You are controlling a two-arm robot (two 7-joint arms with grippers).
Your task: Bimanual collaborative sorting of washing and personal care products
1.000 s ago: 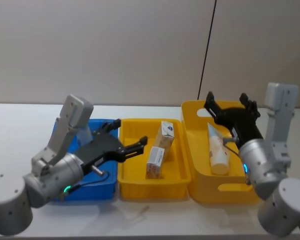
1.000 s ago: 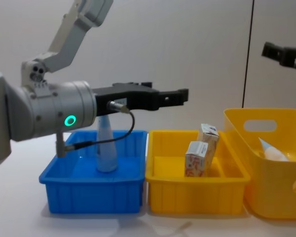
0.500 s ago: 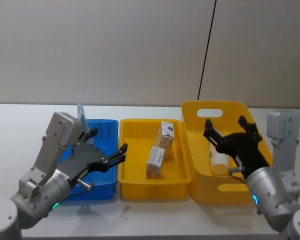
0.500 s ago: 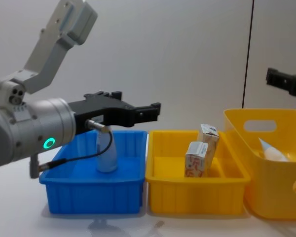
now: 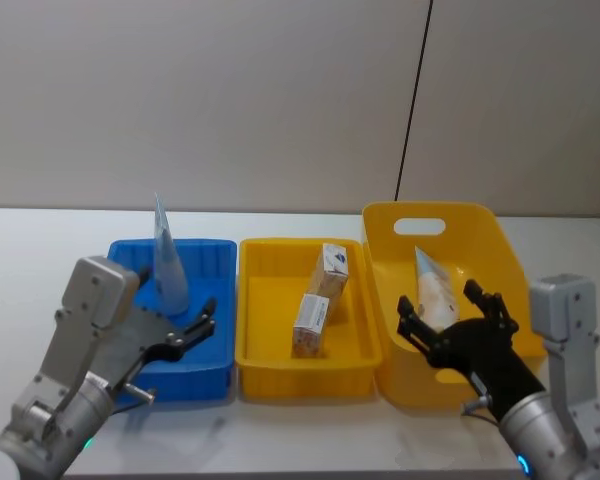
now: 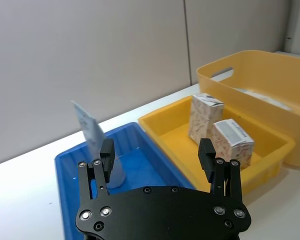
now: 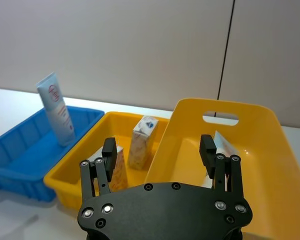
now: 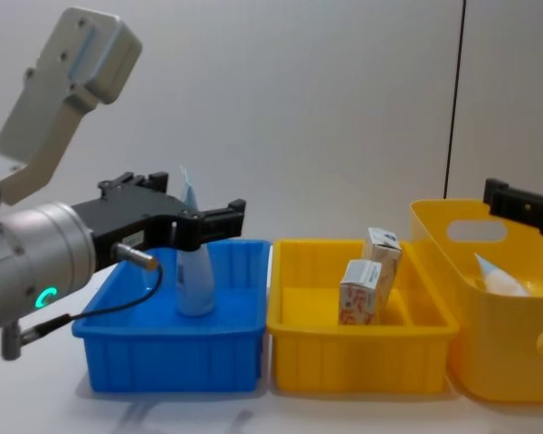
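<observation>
Starting with the head view, the left gripper [image 5: 196, 324] is seen spread and empty above the near part of the blue bin [image 5: 218, 246], in which a tube [image 5: 168, 266] is stood upright on its cap toward the far side. A white-orange carton [image 5: 332, 268] and a tan carton [image 5: 310, 322] are leaned in the middle yellow tray [image 5: 276, 246]. The right gripper [image 5: 442, 306] is held spread and empty above the near part of the yellow basket [image 5: 480, 213] on the right, where a second tube [image 5: 435, 284] is laid. From both wrist views, nothing is seen between either gripper's fingers. From the chest view, the upright tube is seen partly behind the left gripper.
</observation>
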